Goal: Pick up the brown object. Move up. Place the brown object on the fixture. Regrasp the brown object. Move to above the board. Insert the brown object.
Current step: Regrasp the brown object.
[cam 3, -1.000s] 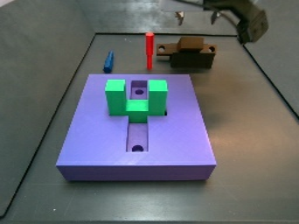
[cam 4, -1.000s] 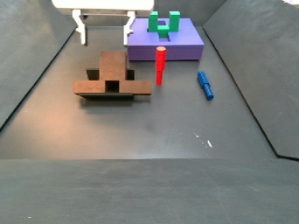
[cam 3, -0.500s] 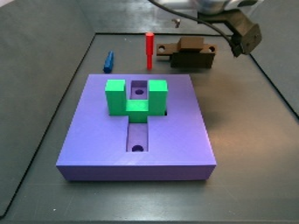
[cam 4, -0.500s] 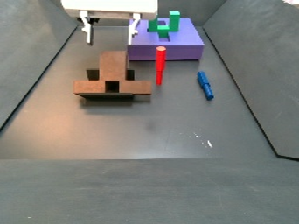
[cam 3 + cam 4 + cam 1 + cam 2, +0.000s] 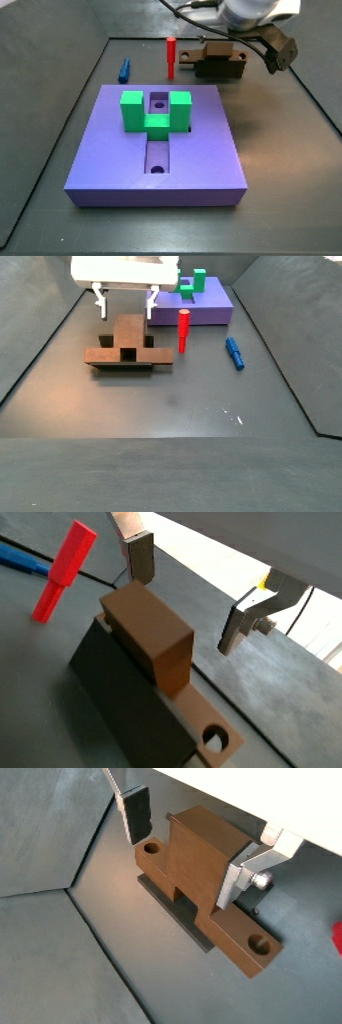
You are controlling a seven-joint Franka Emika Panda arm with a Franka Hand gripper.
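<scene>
Brown object [image 5: 128,329]: mid-brown bar lying flat, with a cross piece on top of it; a round hole shows near each visible end in a wrist view [image 5: 257,946].
Gripper [image 5: 126,302]: hangs just above the far end of the brown object, jaws spread wide and holding nothing.
Fingers [image 5: 139,557]: flat silver plates with dark pads, one on each side of the raised brown block in both wrist views; the pads do not touch it.
Gripper, side view [image 5: 250,45]: positioned over the brown and dark pieces at the far end of the floor.
Fixture [image 5: 222,67]: dark stepped block, touching the brown object; seen as a dark slab under the bar in a wrist view [image 5: 123,700].
Red peg [image 5: 183,329]: upright, just beside the brown object, between it and the blue piece.
Blue piece [image 5: 235,352]: lying flat, near the red peg.
Board [image 5: 159,170]: lilac slab with a central slot, well apart from the gripper.
Green block [image 5: 155,110]: U-shaped, seated on the board across the slot.
</scene>
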